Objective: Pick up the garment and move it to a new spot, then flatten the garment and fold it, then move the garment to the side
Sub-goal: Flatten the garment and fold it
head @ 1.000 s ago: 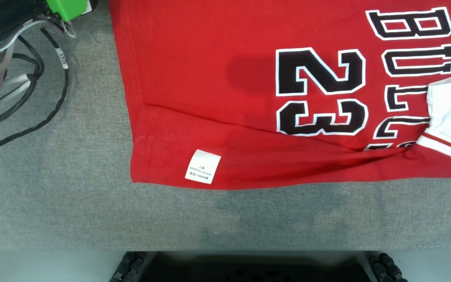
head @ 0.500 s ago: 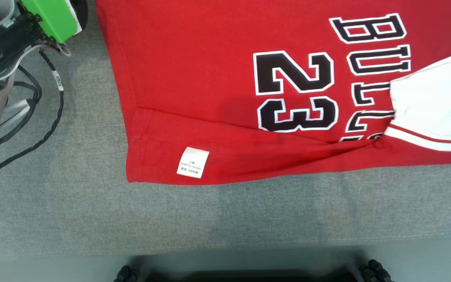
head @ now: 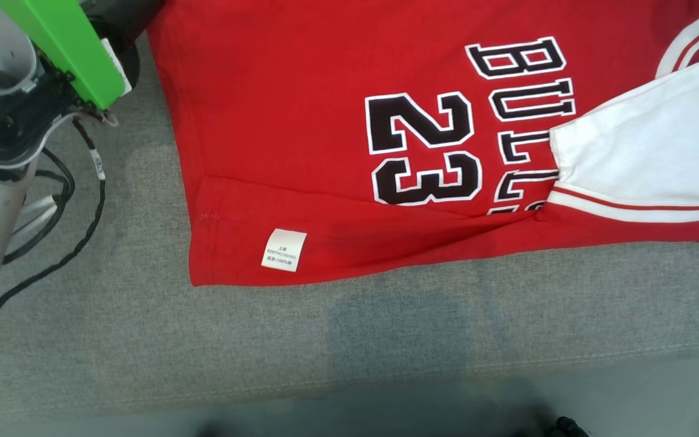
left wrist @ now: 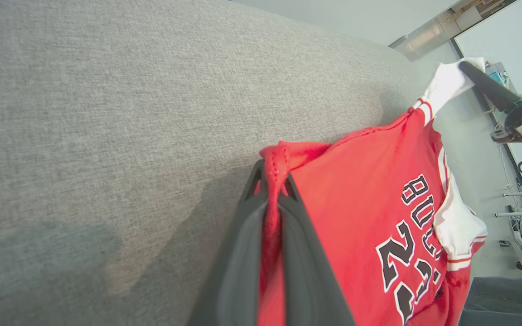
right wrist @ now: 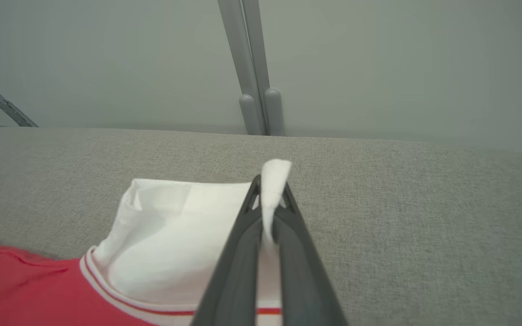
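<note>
**On the grey cushion: folding the jersey**

On the grey cushion (head: 349, 340) before us, the red jersey (head: 301, 121) is lying with its "BULLS 23" print facing up, and we are holding it at two ends. Our left gripper (left wrist: 273, 181) is clenching a bunched red edge of the cloth between both fingers, and appears to be raised off the cushion. Our right gripper (right wrist: 270, 192) is pinching the tip of the white sleeve (right wrist: 170, 235) in the same way.

Along the near edge a strip of cloth is lying turned over, showing the care label (head: 284, 249). Creases are running from that strip toward the sleeve. We are judging that we are working on the folding step, with the near side already folded in.

For the next move, we are thinking that both grips should carry the lifted far edge over toward the near side. They should then lower it evenly over the front, so the turned strip stays folded.
</note>
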### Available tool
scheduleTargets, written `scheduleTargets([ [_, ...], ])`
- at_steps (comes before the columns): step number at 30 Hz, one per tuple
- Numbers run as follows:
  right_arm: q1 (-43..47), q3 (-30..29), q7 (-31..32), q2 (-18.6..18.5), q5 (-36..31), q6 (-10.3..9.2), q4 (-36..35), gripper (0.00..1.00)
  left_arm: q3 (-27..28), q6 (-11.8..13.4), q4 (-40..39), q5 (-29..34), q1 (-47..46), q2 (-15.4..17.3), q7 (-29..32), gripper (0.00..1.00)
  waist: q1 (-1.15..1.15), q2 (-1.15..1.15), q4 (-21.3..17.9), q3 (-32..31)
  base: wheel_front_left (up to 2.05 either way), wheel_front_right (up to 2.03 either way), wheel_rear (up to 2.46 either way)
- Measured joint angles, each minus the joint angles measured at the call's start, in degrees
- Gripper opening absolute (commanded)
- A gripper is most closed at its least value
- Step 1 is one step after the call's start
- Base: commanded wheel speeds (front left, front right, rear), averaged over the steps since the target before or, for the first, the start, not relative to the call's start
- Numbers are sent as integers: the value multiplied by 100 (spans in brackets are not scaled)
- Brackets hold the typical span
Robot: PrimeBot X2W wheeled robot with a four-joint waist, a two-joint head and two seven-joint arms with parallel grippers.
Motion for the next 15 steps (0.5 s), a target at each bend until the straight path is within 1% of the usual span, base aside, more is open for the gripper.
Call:
scheduleTargets([
  [3, 186, 79, -81, 2, 4, 47, -96, 0, -3, -3, -78, 5, 165, 55, -101, 0, 0, 0, -33, -89, 0, 0, 0],
  [5, 322, 123, -143, 7, 51, 48, -186, 0, -11, -52, -125, 10, 299, 127, -170, 0, 0, 0, -55, -150, 0, 0, 0],
  [11, 901, 245, -338, -10, 198, 76, -399, 0, -30, -54, -389, 3, 801, 209, -398, 0, 0, 0, -116, -359, 0, 0, 0],
  [15, 1254, 249, -478, -67, 301, 98, -561, 0, -55, -59, -660, -11, 1140, 325, -498, 0, 0, 0, -165, -506, 0, 0, 0],
])
